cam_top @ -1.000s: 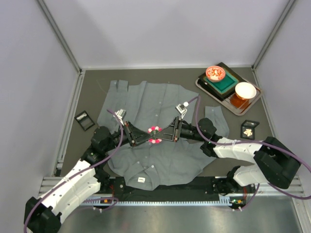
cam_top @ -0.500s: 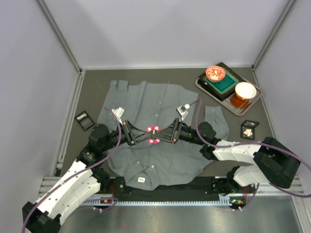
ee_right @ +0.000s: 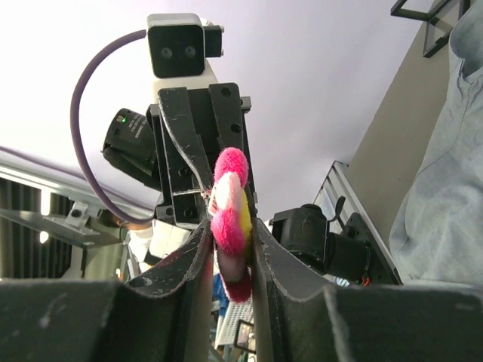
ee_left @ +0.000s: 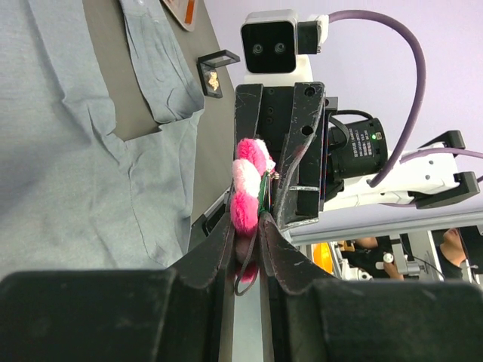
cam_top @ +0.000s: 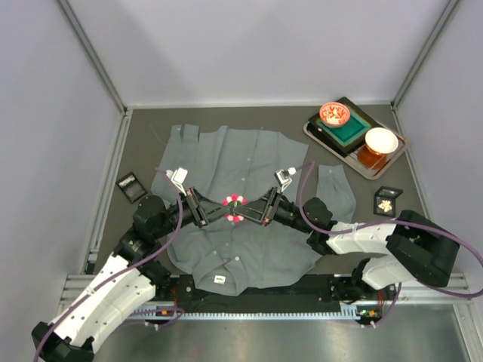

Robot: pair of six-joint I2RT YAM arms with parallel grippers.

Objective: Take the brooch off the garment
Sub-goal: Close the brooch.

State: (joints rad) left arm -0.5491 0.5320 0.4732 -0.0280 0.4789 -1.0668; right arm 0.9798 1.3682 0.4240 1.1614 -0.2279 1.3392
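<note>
The left gripper (cam_top: pixel 219 212) and right gripper (cam_top: pixel 249 212) meet tip to tip over the middle of the grey shirt (cam_top: pixel 249 154), which lies spread flat on the dark surface (cam_top: pixel 143 139). Both sets of jaws are closed on the fluffy pink brooch (cam_top: pixel 233 208), pinching it from opposite sides. The wrist views show it held up off the cloth.

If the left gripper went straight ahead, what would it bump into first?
The left gripper would likely hit the right gripper, facing it just beyond the brooch both pinch.
</note>
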